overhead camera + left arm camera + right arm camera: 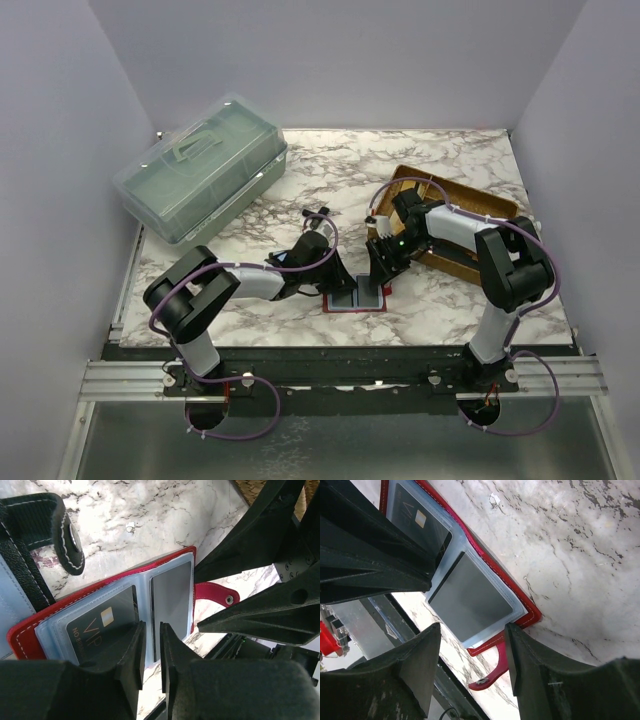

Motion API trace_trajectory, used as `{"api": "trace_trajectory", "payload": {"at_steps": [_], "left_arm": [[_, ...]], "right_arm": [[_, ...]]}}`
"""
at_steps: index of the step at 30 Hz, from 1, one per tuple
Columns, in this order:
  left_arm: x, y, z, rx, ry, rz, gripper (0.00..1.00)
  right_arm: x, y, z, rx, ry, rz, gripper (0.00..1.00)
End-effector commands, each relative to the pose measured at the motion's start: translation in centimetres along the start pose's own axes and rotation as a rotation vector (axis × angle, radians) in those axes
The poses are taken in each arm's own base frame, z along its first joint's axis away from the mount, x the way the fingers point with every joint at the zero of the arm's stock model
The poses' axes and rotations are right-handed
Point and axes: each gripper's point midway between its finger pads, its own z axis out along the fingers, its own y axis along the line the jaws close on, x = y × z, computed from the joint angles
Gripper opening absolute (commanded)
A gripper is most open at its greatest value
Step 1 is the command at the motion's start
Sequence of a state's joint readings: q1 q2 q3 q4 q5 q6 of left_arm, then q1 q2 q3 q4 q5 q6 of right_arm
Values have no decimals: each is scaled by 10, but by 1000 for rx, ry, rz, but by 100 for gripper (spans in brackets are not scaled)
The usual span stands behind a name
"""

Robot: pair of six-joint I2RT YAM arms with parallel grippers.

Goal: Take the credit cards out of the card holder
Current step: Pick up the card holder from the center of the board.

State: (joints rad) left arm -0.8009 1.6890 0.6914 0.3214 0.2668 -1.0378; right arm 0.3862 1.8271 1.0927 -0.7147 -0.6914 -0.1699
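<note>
The red card holder [355,304] lies open on the marble table, and its clear sleeves hold a dark VIP card [100,622] and a grey credit card [172,600]. My left gripper [150,630] hovers low over the holder's middle fold. Its jaws are almost together with nothing between them. My right gripper [472,630] is open wide around the near corner of the grey card's flap [470,597], beside the red snap strap [492,672]. In the top view the two grippers meet over the holder, the left [345,285] and the right [380,275].
A black wallet's snap strap [65,535] lies just left of the red holder. A clear green lidded box [200,165] stands at the back left. A brown tray [470,200] sits at the back right under my right arm. The table's front edge is close to the holder.
</note>
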Motion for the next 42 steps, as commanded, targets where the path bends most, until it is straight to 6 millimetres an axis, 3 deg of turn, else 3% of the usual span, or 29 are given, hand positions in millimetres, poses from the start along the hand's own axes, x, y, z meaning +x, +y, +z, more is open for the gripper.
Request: {"api": "trace_trajectory", "payload": {"at_steps": [1, 8, 18, 24, 31, 35, 39, 42], "left_arm": [[14, 12, 4, -24, 50, -8, 22], [16, 12, 5, -20, 61, -12, 18], [17, 14, 2, -17, 50, -22, 18], [15, 10, 0, 4, 37, -32, 18], [14, 8, -3, 17, 24, -40, 18], [12, 5, -6, 29, 14, -39, 18], [1, -4, -17, 66, -29, -54, 22], [-12, -18, -32, 139, -86, -77, 32]], "right_arm": [[-2, 3, 9, -43, -10, 11, 60], [-16, 31, 1, -174, -57, 0, 57], [-20, 35, -2, -184, -75, 8, 54], [-14, 28, 5, -177, -58, 48, 46], [-8, 18, 11, -143, -40, 82, 28], [-7, 12, 12, -128, -41, 91, 9], [-12, 14, 2, -153, -77, 85, 3], [-18, 23, -9, -229, -123, 64, 1]]}}
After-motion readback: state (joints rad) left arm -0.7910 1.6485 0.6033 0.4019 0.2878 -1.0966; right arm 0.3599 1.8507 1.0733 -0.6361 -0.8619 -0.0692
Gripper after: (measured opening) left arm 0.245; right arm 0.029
